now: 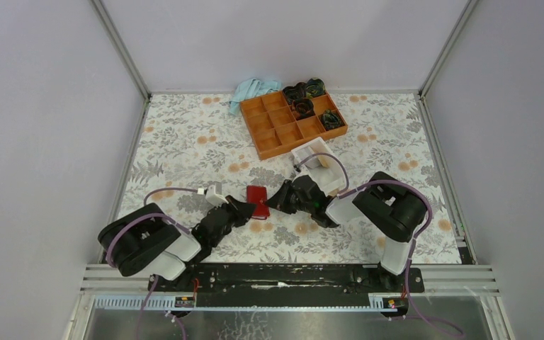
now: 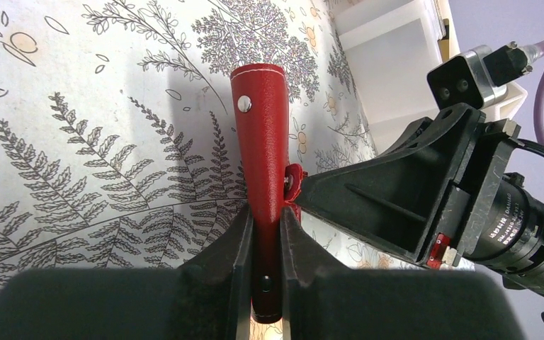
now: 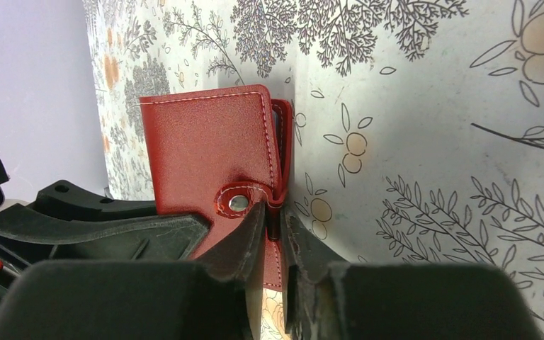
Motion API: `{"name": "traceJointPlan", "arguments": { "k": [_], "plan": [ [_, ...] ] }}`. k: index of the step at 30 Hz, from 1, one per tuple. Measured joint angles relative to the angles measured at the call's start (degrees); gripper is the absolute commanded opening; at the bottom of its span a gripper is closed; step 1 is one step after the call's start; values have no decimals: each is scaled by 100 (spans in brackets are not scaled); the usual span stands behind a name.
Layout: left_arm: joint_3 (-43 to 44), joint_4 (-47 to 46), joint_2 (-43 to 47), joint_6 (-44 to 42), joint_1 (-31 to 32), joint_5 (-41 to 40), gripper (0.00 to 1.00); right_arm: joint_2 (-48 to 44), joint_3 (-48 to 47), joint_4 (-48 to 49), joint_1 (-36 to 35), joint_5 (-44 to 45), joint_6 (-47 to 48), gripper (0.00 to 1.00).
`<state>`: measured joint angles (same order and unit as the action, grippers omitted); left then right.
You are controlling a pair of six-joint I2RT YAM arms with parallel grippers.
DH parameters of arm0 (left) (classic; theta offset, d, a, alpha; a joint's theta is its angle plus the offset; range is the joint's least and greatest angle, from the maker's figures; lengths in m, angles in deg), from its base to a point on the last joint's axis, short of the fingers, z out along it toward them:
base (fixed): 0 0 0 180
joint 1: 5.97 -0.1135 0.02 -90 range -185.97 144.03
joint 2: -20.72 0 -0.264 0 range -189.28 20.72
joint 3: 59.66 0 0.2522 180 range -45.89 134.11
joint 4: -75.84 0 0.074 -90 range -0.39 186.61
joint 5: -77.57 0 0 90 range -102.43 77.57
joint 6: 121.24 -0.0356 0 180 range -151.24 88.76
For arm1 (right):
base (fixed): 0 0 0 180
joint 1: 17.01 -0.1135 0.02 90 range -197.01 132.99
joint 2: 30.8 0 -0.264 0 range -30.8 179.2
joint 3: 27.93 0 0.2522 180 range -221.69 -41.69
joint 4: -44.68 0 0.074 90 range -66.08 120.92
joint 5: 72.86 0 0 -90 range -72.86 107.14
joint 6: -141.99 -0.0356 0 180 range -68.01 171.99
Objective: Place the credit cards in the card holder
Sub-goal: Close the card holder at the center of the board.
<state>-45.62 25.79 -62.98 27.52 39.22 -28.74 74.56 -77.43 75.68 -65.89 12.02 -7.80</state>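
Observation:
The dark-red card holder point(image 1: 258, 200) lies on the floral table between my two grippers. In the left wrist view its closed spine point(image 2: 258, 120), with a snap stud, runs straight into my left gripper point(image 2: 265, 212), which is shut on its near end. My right gripper point(image 3: 275, 212) is shut on the holder's snap tab, just beside the red cover point(image 3: 205, 142). From above, the left gripper point(image 1: 244, 209) and the right gripper point(image 1: 273, 202) meet at the holder from either side. No credit cards show clearly.
A whitish clear box point(image 1: 317, 161) lies just behind the right arm, also seen at the top right as the box point(image 2: 397, 49). Behind it is an orange compartment tray point(image 1: 283, 124) holding dark coiled items, and a light-blue cloth point(image 1: 253, 90) lies at the back edge.

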Motion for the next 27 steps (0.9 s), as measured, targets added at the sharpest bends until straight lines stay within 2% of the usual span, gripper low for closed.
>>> {"name": "traceJointPlan", "arguments": {
  "k": [4,9,14,20,27],
  "plan": [
    [2,170,155,-24,2,55,3,-68,-44,-205,-2,-2,107,25],
    [2,586,490,-68,9,101,2,-111,-111,-411,-24,-13,254,26],
    [4,636,481,-59,9,101,0,-111,-157,-472,-26,-55,293,32],
    [4,232,87,214,7,79,0,-87,-144,-343,-4,-98,205,35],
    [2,-702,-713,778,-24,39,0,-74,-55,-153,83,-98,140,37]
  ]
}}
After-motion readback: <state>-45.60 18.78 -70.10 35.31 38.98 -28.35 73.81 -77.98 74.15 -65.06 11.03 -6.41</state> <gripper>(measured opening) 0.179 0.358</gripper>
